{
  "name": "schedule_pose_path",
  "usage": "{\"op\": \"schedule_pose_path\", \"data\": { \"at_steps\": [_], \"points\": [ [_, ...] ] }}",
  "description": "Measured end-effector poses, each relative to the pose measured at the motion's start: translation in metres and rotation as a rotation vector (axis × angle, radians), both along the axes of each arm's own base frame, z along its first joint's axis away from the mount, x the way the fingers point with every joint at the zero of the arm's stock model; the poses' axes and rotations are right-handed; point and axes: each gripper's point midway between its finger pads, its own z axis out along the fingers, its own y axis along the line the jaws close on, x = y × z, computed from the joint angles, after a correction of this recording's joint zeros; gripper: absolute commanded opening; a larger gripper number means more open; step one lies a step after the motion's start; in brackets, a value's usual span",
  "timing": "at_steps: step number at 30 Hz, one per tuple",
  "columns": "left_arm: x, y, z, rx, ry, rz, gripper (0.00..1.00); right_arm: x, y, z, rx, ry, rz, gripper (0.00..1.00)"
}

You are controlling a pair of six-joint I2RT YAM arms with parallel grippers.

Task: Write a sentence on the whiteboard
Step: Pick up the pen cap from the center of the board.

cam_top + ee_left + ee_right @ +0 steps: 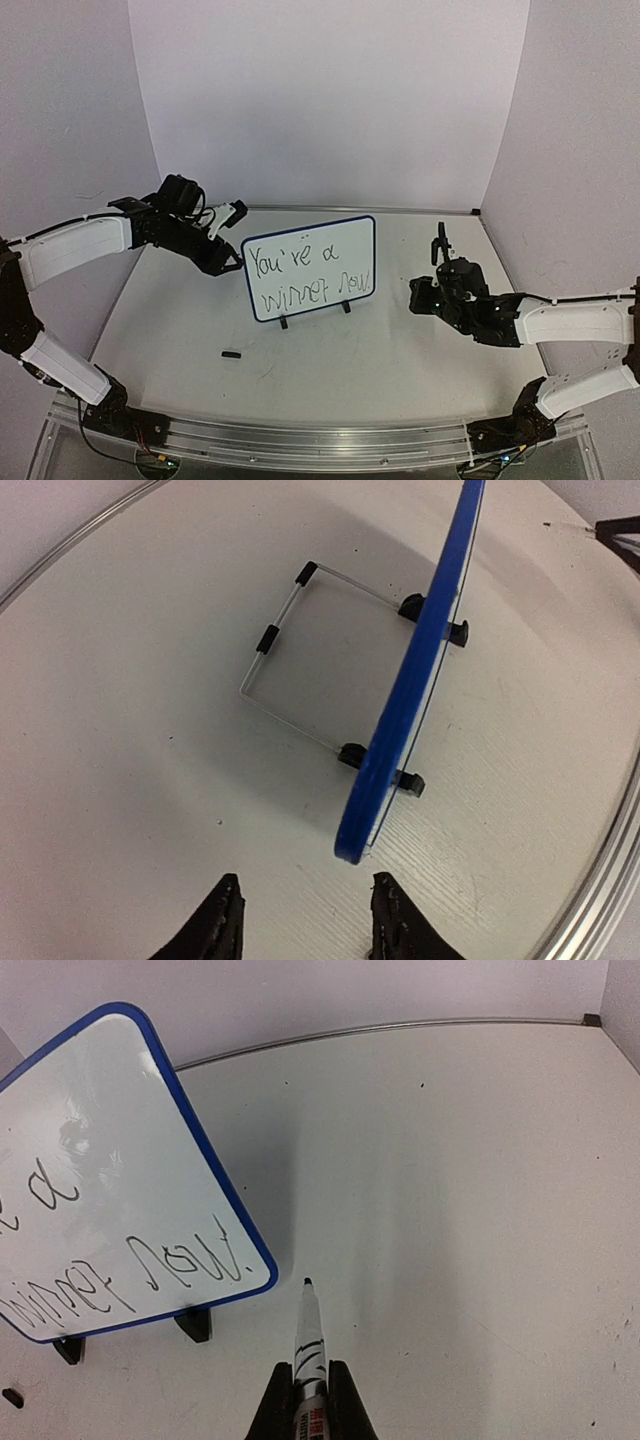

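Observation:
The whiteboard (352, 236), white with a blue frame, stands on two black feet mid-table. The sentence (300, 264) reads "You're a winner now" in two slanted rows. My left gripper (233, 264) is open and empty, just off the board's left edge. In the left wrist view the frame (410, 690) shows edge-on, its lower corner just ahead of my open gripper (305, 905). My right gripper (440, 262) is shut on the marker (440, 240), to the right of the board. In the right wrist view the marker (308, 1335) points past the board's (110, 1120) lower right corner, and its tip is apart from the lettering (150, 1260).
A small black cap (231, 353) lies on the table in front of the board, also seen in the right wrist view (12, 1396). A wire stand (275, 630) props the board from behind. Walls enclose the back and sides. A metal rail (320, 440) runs along the near edge.

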Motion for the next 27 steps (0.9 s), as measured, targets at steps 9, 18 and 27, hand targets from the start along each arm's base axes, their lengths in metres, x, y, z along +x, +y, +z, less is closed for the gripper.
{"op": "schedule_pose_path", "data": {
  "at_steps": [9,18,27],
  "points": [
    [-0.007,0.025,0.006,0.022,-0.009,0.135,0.88,-0.002,0.013,0.007,-0.009,0.007,0.078,0.00],
    [-0.028,0.062,0.017,-0.087,-0.013,0.403,0.89,-0.011,0.031,0.017,0.021,0.017,0.195,0.00],
    [-0.064,0.080,-0.063,-0.238,0.150,0.607,0.87,-0.024,0.048,0.013,0.075,0.070,0.298,0.00]
  ]
}}
